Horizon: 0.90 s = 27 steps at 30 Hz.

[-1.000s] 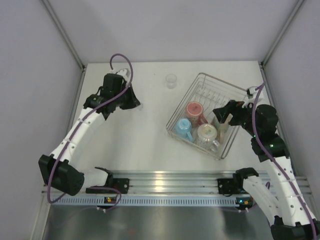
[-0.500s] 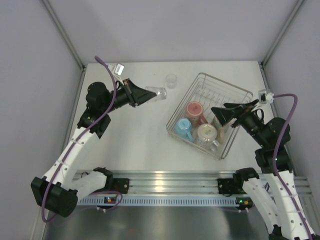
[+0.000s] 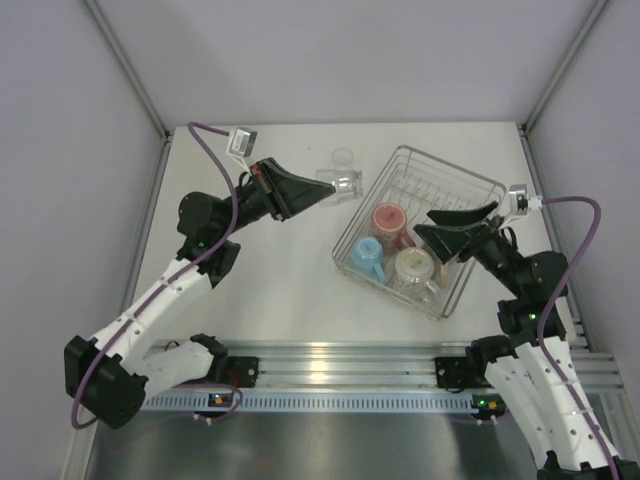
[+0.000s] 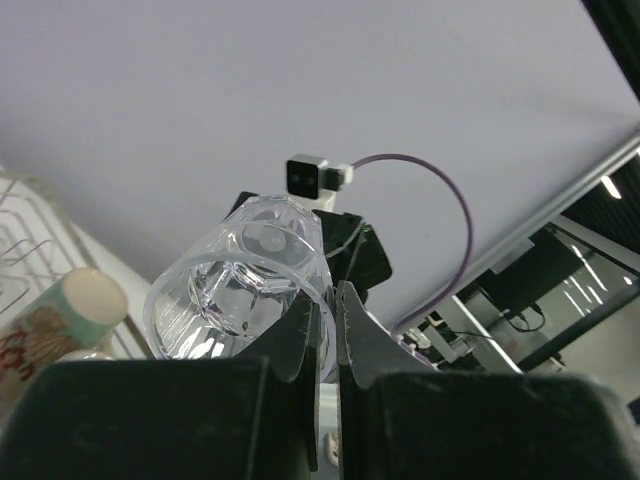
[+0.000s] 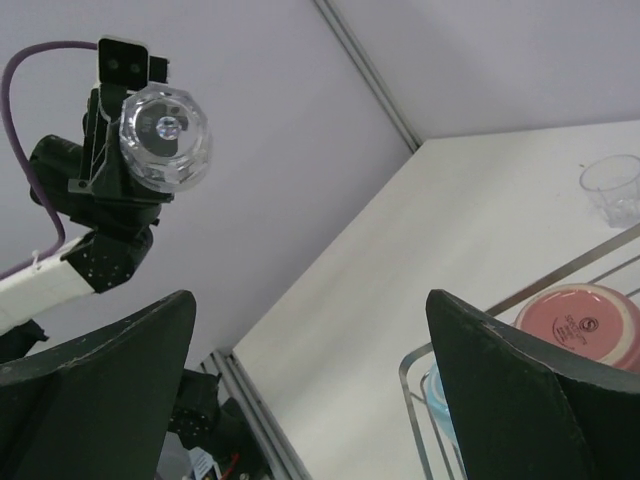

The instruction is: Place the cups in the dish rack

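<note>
My left gripper (image 3: 328, 188) is shut on the rim of a small clear glass (image 3: 345, 183) and holds it in the air, lying sideways, just left of the dish rack (image 3: 452, 167). In the left wrist view the fingers (image 4: 300, 345) pinch the glass wall (image 4: 230, 285). A second clear glass (image 3: 343, 157) stands on the table behind it. In the rack sit a pink cup (image 3: 388, 222), a light blue cup (image 3: 367, 256) and a cream patterned cup (image 3: 413, 268). My right gripper (image 3: 445, 228) is open and empty above the rack's right half. The right wrist view shows its gripper (image 5: 310, 296) open, the held glass (image 5: 165, 137) and the pink cup (image 5: 580, 325).
The rack's plate slots (image 3: 435, 192) fill its far half. Grey walls close in the white table (image 3: 270, 270) on three sides, and a metal rail (image 3: 340, 360) runs along the near edge. The rack rim (image 5: 520, 295) shows in the right wrist view.
My left arm lifted the clear glass from the far left of the table and swung it right toward the rack. My right gripper rose and tilted up over the rack, still open.
</note>
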{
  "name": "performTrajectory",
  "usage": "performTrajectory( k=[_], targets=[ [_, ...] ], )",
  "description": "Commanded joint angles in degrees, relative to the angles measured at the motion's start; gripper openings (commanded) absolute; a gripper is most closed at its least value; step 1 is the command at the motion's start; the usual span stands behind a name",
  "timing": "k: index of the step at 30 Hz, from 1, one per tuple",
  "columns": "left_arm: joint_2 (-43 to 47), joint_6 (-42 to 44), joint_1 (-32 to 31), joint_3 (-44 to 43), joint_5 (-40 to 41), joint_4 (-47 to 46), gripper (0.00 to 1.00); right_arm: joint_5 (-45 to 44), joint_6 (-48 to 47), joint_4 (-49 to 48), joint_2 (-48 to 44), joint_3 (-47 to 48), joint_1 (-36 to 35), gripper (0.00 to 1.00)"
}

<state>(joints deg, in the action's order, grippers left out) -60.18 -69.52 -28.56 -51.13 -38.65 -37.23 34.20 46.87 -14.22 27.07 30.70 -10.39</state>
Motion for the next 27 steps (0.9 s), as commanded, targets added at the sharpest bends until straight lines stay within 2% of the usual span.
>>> performTrajectory(
  k=[1, 14, 27],
  targets=[
    [-1.2, -5.4, -2.6, 1.8, 3.7, -17.2, 0.0, 1.6, 4.0, -10.9, 0.2, -0.5, -0.6, 0.99],
    [-12.1, -12.6, -9.1, 0.5, 6.1, -32.0, 0.0, 0.5, 3.2, -15.3, 5.1, 6.9, -3.9, 0.99],
    [-16.4, -11.7, -12.8, -1.4, 7.3, -32.9, 0.0, -4.0, -1.7, -15.7, 12.7, 10.8, -12.2, 0.95]
  ],
)
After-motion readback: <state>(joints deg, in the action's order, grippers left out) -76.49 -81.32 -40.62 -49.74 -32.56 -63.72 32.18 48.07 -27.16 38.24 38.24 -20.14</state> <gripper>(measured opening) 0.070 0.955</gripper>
